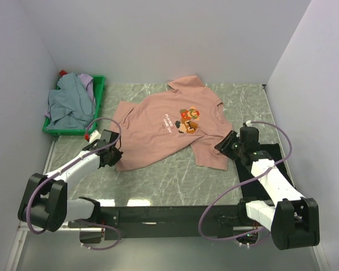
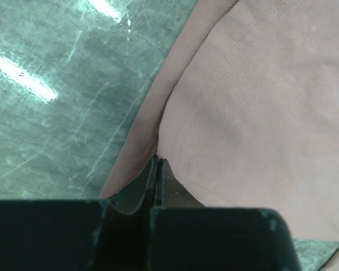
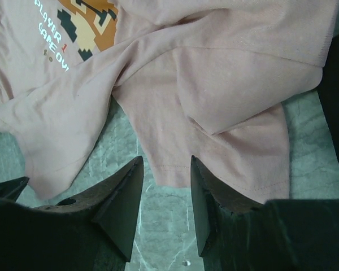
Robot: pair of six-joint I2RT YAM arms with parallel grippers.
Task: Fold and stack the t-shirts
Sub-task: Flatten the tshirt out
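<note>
Top external view: the salmon-pink t-shirt (image 1: 169,127) lies spread face up in the middle of the table (image 1: 169,180), its chest print (image 1: 189,119) showing. Its long axis runs across the table at a slight slant. The bottom hem points toward the left arm and the collar toward the far right. One sleeve sticks out on the shirt's far side, and the other sleeve (image 1: 210,153) hangs off its near right corner.

The left gripper (image 1: 114,155) sits right at the shirt's near hem corner. In the left wrist view its fingers (image 2: 133,195) are pressed flat together, and the tips meet where the hem (image 2: 138,141) folds. From here it looks like they have pinched that edge of cloth.

The right gripper (image 1: 226,145) is just off the shirt's near sleeve, on the side away from the print. In the right wrist view its fingers (image 3: 124,209) stand about half apart and hold nothing. The sleeve's stitched edge (image 3: 214,175) shows between the fingers, with sleeve cloth just beyond the tips.

So each arm has its own end of the shirt. The left arm is at the hem, and the right arm is the nearer one to the sleeve. The sleeve lies straight ahead of the right fingers, so I judge a short reach forward and down would take it.

Just beyond the shirt's hem end, a green crate (image 1: 99,93) holds a grey-blue shirt (image 1: 68,104) and a lavender shirt (image 1: 88,82), both bunched and unfolded. Nothing is stacked yet.
</note>
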